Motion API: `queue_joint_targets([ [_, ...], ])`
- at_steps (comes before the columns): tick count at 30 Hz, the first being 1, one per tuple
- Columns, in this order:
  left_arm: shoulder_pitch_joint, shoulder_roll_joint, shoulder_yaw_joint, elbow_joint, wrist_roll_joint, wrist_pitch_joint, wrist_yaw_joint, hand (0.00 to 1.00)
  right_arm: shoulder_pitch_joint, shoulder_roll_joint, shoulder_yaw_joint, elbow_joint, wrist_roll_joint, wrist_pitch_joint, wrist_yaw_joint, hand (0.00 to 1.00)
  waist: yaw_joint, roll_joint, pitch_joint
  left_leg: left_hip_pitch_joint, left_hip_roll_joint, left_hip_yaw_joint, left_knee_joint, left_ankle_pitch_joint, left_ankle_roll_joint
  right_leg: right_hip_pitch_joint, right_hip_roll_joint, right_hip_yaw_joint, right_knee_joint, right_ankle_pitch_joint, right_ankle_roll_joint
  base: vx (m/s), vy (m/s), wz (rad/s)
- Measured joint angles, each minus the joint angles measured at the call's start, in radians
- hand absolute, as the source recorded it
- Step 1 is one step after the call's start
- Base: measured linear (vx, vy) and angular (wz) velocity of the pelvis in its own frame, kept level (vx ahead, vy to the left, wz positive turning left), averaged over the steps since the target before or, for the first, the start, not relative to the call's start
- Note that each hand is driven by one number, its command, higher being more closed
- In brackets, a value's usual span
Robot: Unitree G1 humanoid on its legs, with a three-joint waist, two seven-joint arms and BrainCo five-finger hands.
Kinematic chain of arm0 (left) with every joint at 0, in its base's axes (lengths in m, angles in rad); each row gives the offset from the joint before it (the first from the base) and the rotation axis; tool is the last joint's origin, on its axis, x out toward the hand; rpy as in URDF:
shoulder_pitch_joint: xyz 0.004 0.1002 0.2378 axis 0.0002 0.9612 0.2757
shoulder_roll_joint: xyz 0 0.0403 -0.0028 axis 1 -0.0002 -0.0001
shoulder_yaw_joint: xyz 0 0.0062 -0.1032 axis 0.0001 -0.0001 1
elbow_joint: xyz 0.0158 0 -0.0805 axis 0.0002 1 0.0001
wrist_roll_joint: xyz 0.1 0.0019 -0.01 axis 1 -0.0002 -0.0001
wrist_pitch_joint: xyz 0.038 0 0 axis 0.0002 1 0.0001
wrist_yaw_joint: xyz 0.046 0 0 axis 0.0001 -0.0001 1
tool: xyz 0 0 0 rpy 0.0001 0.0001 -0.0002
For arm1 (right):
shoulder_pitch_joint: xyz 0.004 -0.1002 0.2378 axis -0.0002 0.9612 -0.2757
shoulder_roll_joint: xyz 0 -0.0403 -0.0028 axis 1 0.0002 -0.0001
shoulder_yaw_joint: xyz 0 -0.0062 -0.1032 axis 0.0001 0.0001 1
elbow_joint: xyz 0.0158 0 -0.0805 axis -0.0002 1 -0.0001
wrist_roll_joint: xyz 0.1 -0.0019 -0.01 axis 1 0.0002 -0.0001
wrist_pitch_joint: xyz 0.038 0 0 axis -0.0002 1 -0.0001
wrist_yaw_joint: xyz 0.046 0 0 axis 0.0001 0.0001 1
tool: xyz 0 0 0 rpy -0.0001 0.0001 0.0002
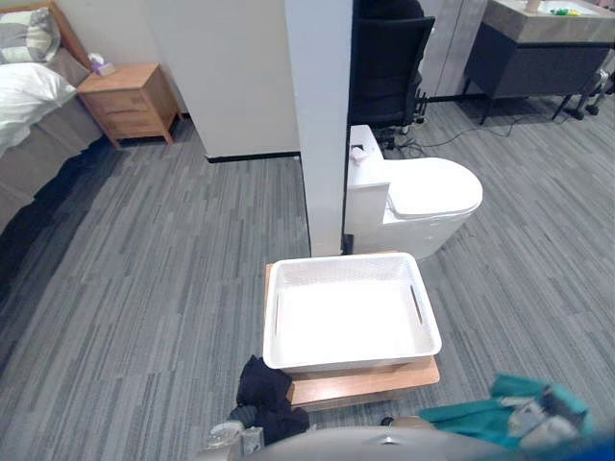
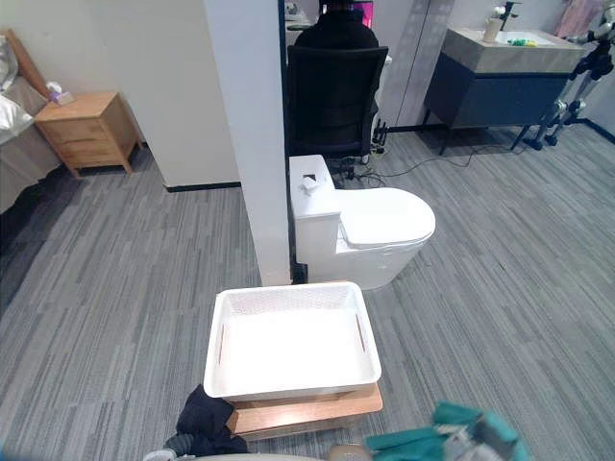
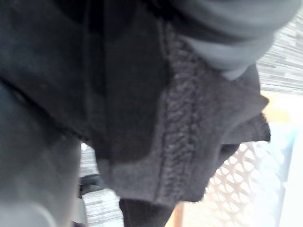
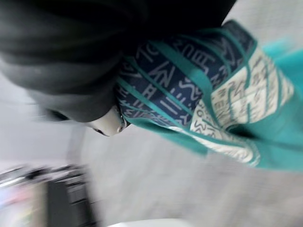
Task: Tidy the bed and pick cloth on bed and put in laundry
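Note:
An empty white laundry basket point(image 1: 351, 274) sits on a low wooden stand point(image 1: 365, 384) just ahead of me. At the stand's near left corner hangs a black knitted cloth point(image 1: 267, 394), with my left hand point(image 1: 229, 434) shut on it. In the left wrist view the black cloth point(image 3: 156, 118) drapes under a silver finger point(image 3: 236, 42), with the basket's wall point(image 3: 246, 189) behind it. Low on the right, my right hand point(image 4: 108, 124) is shut on a teal cloth point(image 1: 500, 408) with a dark blue and white pattern point(image 4: 213, 94). The bed point(image 1: 29, 106) lies far left.
A white pillar point(image 1: 322, 125) and a white toilet point(image 1: 423, 197) stand right behind the basket. A wooden nightstand point(image 1: 130, 101) is beside the bed. A black office chair point(image 1: 384, 67) and a dark vanity point(image 1: 538, 48) stand at the back. Grey carpet spreads to the left.

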Motion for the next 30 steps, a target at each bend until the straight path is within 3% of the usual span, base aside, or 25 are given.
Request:
queue_joint_targets([
  [5,0.011,0.034,-0.074,0.002,-0.003,-0.001,0.016,1.00,-0.178,-0.119,0.095,-0.006,-0.129,-0.054,0.033,1.00,-0.004,-0.005,-0.011,-0.017,-0.005,-0.034,0.005,0.001,0.001,-0.003,0.002,0.000,0.001,0.002,0.000,0.04,0.018,0.04],
  [11,0.024,0.042,-0.124,0.003,-0.024,-0.027,0.043,1.00,-0.289,-0.160,0.217,-0.022,-0.217,-0.092,0.123,1.00,-0.005,0.000,-0.015,-0.019,-0.004,-0.065,0.023,0.001,0.002,0.002,-0.001,0.004,0.009,0.003,-0.002,0.01,0.000,0.03],
  [12,0.027,0.043,-0.128,0.002,-0.025,-0.033,0.044,1.00,-0.297,-0.164,0.232,-0.040,-0.246,-0.132,0.139,1.00,-0.005,0.000,-0.015,-0.020,-0.005,-0.080,0.024,0.000,0.002,0.003,-0.004,0.004,0.009,0.003,-0.002,0.00,0.000,0.00],
  [13,0.029,0.043,-0.128,0.002,-0.025,-0.034,0.044,1.00,-0.297,-0.171,0.245,-0.057,-0.250,-0.137,0.150,1.00,-0.005,0.000,-0.014,-0.020,-0.006,-0.083,0.024,0.000,0.003,0.002,-0.004,0.004,0.009,0.003,-0.002,0.00,0.000,0.00],
  [15,0.038,0.039,-0.128,0.001,-0.024,-0.034,0.046,1.00,-0.296,-0.210,0.308,-0.178,-0.237,-0.137,0.207,1.00,-0.010,0.001,-0.015,-0.020,-0.010,-0.085,0.024,0.000,0.003,0.000,-0.007,0.012,0.009,0.004,0.000,-0.02,0.005,-0.03],
  [20,0.064,0.044,-0.129,-0.003,-0.020,-0.050,0.064,1.00,-0.290,-0.217,0.355,-0.488,-0.236,-0.116,0.267,1.00,-0.030,-0.005,-0.017,-0.035,-0.014,-0.109,0.023,-0.005,0.010,-0.015,-0.009,0.016,0.008,0.006,0.003,-0.04,-0.011,0.01],
  [25,0.085,0.050,-0.128,0.005,-0.020,-0.080,0.079,1.00,-0.290,-0.216,0.384,-0.634,-0.218,-0.077,0.303,1.00,-0.031,-0.015,-0.023,-0.036,-0.015,-0.110,0.021,-0.007,0.015,-0.019,-0.008,0.028,0.007,0.008,0.007,-0.04,-0.016,-0.03],
  [30,0.100,0.052,-0.122,0.007,-0.019,-0.101,0.079,1.00,-0.295,-0.216,0.423,-0.740,-0.173,-0.070,0.368,1.00,-0.031,-0.021,-0.030,-0.041,-0.013,-0.109,0.019,-0.008,0.016,-0.021,-0.008,0.038,0.001,0.012,0.009,-0.01,-0.008,-0.04],
])
